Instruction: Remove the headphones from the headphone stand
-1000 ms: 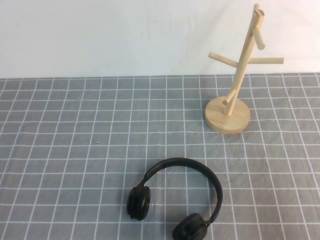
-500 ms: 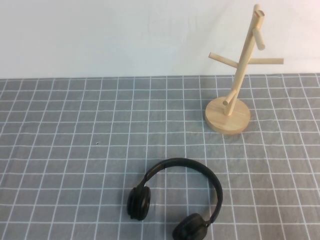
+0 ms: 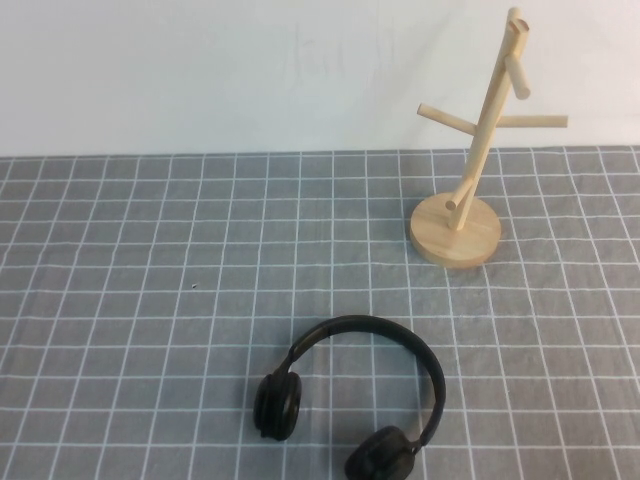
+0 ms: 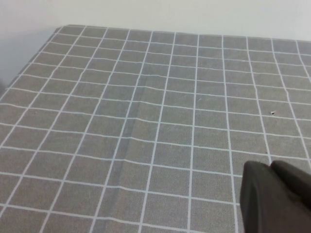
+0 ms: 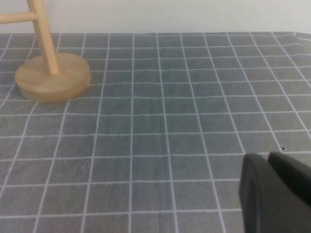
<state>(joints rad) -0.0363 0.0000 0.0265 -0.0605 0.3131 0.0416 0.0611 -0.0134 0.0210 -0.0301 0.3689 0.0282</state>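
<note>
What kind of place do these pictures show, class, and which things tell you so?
Probably a robot test bench: a table under a grey grid cloth against a plain white wall, with only headphones and a wooden stand laid out. The left gripper and right gripper hang parked above the cloth, holding nothing.

Loads of room on this tabletop (image 3: 130, 300), really. Only two things stick up. The headphone stand (image 3: 470, 170) sits far from both claws, toward the back on the right arm's side; its slanted pole and side pegs poke out, so anything coming in there has to dodge them. In the right wrist view its round base (image 5: 52, 76) is well ahead of the right claw (image 5: 274, 194), which is closed, with bare grid cloth between. The headphones (image 3: 350, 400) lie flat near the front edge. Ahead of the left claw (image 4: 274, 194) there's just open cloth.
</note>
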